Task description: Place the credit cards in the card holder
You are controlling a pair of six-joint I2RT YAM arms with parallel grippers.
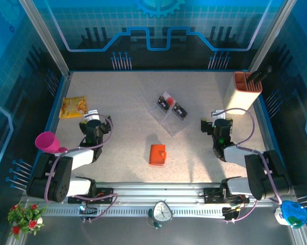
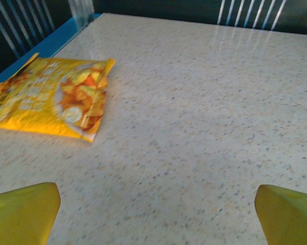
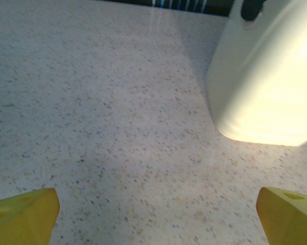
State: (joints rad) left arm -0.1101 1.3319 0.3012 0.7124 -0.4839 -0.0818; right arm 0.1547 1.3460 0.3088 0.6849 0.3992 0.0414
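Though spread fully wide, gripping nothing: left gripper (image 2: pixel 154 214) low over the worktop (image 1: pixel 128 92) near its left edge, close to a yellow snack packet (image 2: pixel 51 102); right gripper (image 3: pixel 156 214) near the right edge, close to a cream container (image 3: pixel 265 76). Between both, toward the near edge, well apart from each: closed orange wallet (image 1: pixel 157 154), lying flat. Beyond it, mid-worktop: cards (image 1: pixel 166 103) in a clear tray (image 1: pixel 170 122), likewise apart from both grippers.
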